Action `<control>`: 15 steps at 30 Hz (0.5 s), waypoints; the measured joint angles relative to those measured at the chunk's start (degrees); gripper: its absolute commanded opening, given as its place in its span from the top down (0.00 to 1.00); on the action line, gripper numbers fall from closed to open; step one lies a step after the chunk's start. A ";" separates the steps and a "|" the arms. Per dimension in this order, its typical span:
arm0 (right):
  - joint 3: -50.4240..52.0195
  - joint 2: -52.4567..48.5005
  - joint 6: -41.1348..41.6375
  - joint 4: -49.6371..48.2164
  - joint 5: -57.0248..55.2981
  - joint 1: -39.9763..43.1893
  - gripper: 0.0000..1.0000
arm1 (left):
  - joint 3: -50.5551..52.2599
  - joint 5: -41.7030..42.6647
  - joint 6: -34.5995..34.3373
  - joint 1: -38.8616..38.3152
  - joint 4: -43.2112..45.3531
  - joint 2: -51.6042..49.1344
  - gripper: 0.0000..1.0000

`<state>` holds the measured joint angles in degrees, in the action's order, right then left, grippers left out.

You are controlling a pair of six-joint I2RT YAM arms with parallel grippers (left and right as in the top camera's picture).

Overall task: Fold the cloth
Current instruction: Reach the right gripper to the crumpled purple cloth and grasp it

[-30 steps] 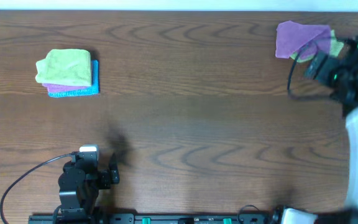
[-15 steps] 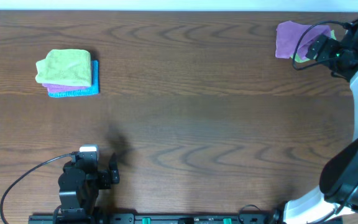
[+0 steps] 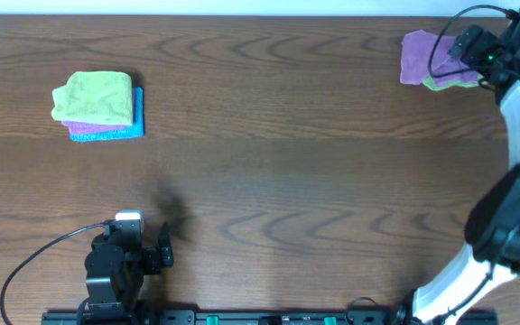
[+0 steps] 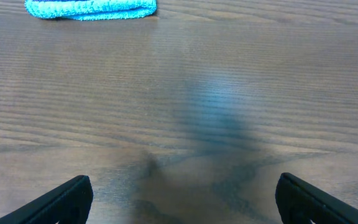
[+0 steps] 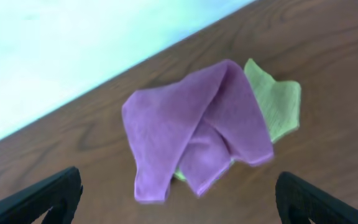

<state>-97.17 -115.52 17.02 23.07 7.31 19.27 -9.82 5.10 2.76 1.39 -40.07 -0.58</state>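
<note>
Though underneath purple cloth (image 3: 422, 56), green cloth (image 5: 279, 107)

no readable text, no labels, brands, numbers or signs in any view

Overhead: wide bare run of table (image 3: 278, 181) thru the centre, left edge to right, so plenty of passage. Upper left, folded stack (image 3: 97, 106) is the one bump that side. Lower left, left arm (image 3: 116, 266) w/ cable loop (image 3: 25, 262) fills the corner. Upper right is tight: crumpled purple cloth (image 3: 427, 56) over green cloth (image 3: 459, 83), right arm (image 3: 517, 117) just beside, hugging the right edge. Left wrist view: bare wood ahead of the left gripper (image 4: 183, 182).
</note>
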 measured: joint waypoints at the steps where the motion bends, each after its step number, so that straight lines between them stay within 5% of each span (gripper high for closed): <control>1: -2.03 -2.32 0.17 0.24 0.00 0.00 0.01 | 0.00 0.00 0.00 0.00 0.00 0.00 0.05; 15: -15.78 -21.03 4.09 -1.18 1.49 0.00 0.01 | 0.00 0.00 0.00 0.00 0.02 0.00 0.05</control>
<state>-112.95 -136.55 21.10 21.89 8.80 19.27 -9.82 5.10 2.76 1.39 -40.05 -0.58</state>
